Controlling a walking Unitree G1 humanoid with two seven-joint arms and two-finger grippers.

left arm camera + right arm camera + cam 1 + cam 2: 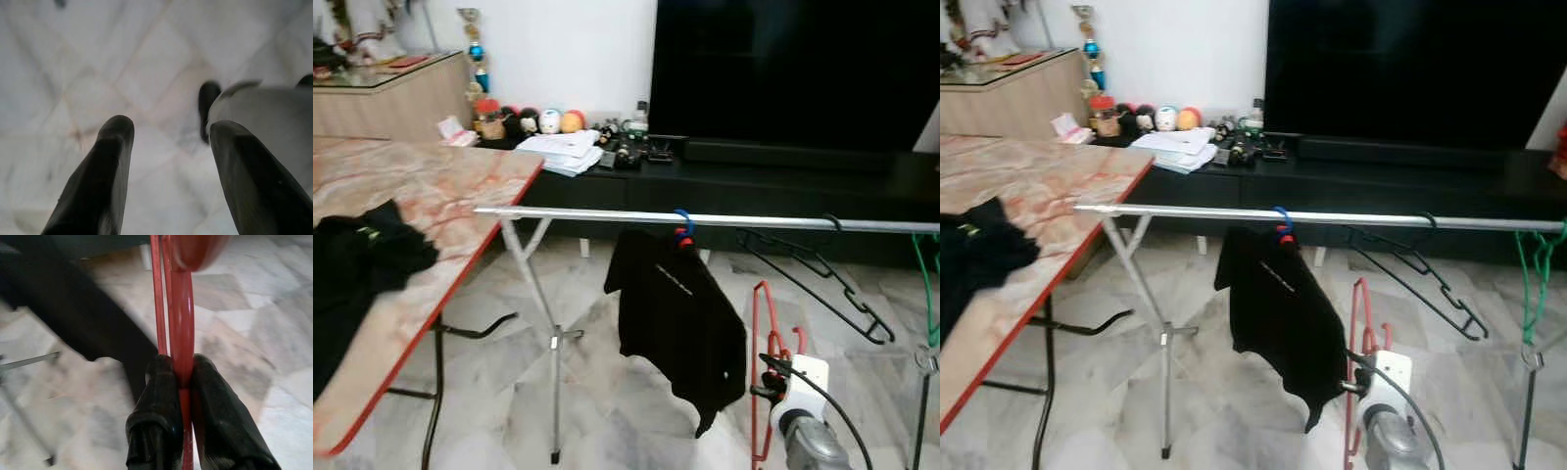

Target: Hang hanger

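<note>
From the left eye view, the right gripper [773, 377] holds a thin red wire hanger [759, 343] upright below the long silver metal rail [705, 219], probably so its hook can be lifted over the bar. A black T-shirt [675, 318] and a bare black wire hanger [822, 269] already hang there.

In the left wrist view, the left gripper [166, 166] is spread and empty, moving over pale marble floor tiles [73, 58].

In the right wrist view, both black fingers [156, 406] pinch the red wire tightly, which should stop it swinging.

Right arm: silver ribbed metal forearm [815, 443], white boxy wrist block, looping black cable.
Right hand [182, 377]: two long, rounded, glossy black fingers.
Left hand [168, 147]: the same black fingers.
</note>
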